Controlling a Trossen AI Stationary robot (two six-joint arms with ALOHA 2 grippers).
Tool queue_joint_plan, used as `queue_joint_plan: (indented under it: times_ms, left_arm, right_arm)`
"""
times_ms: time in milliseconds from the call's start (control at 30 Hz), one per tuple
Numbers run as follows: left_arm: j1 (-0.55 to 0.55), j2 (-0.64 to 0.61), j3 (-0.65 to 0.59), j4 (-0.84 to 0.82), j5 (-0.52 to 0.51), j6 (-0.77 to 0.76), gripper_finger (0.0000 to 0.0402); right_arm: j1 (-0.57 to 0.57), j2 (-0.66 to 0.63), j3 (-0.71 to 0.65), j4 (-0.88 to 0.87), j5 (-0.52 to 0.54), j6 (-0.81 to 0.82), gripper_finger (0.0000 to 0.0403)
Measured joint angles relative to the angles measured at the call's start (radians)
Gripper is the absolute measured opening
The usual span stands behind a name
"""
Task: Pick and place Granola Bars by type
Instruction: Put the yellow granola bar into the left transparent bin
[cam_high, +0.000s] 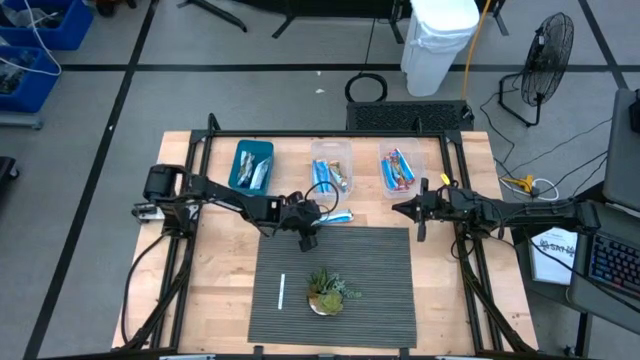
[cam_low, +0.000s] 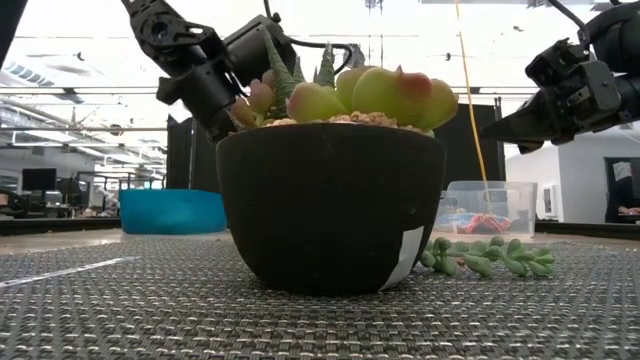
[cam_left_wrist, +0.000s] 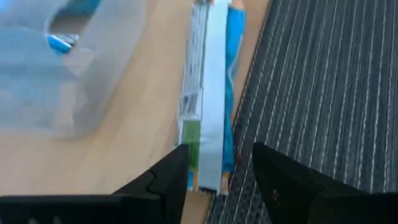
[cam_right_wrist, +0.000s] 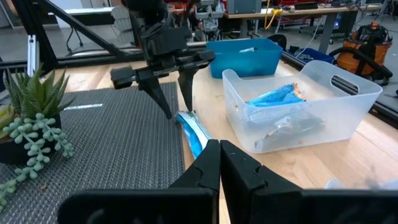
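Granola Bars (cam_high: 330, 176) mostly sit sorted in three bins at the table's far edge; one blue-and-silver bar (cam_left_wrist: 208, 99) lies loose on the wood, along the dark mat's (cam_high: 380, 280) edge, beside the middle clear bin (cam_right_wrist: 298, 106); the left gripper (cam_left_wrist: 214, 180) hangs over its near end, fingers spread wide to straddle it, apparently about to grasp; the right gripper (cam_right_wrist: 219, 163) waits near the right-hand bin (cam_high: 398, 170), fingers closed and empty; a potted plant (cam_low: 330, 190) stands on the mat.
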Motion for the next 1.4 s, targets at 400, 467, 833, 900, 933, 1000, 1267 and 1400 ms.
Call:
queue_joint_plan:
  times_ms: [400, 467, 833, 900, 933, 1000, 1267, 1400]
  left_arm:
    - [0.022, 0.054, 0.002, 0.063, -0.002, 0.0, 0.0184]
    - [0.025, 0.063, 0.002, 0.061, 0.0, -0.002, 0.0184]
    - [0.015, 0.073, 0.002, 0.065, 0.015, 0.091, 0.0106]
    - [0.014, 0.072, 0.002, 0.065, 0.016, 0.099, 0.0059]
    - [0.014, 0.072, 0.002, 0.064, 0.018, 0.099, 0.0042]
    - [0.018, 0.072, 0.002, 0.064, 0.019, 0.098, 0.004]
    - [0.011, 0.064, 0.0, 0.059, -0.038, 0.14, 0.0037]
    - [0.011, 0.05, -0.001, 0.063, -0.043, 0.152, 0.0034]
  right_arm:
    - [0.0, 0.002, 0.0, 0.004, 0.0, 0.0, 0.0004]
    - [0.0, 0.002, 0.0, 0.004, 0.0, 0.0, 0.0004]
    - [0.0, 0.002, 0.0, 0.004, 0.0, 0.0, 0.0004]
    - [0.0, 0.002, 0.0, 0.005, 0.0, 0.0, 0.0004]
    - [0.0, 0.002, 0.0, 0.005, 0.0, 0.0, 0.0004]
    - [0.0, 0.002, 0.0, 0.006, 0.0, 0.0, 0.0004]
    - [0.0, 0.002, 0.0, 0.007, 0.0, 0.0, 0.0004]
    - [0.0, 0.002, 0.0, 0.007, 0.0, 0.0, 0.0004]
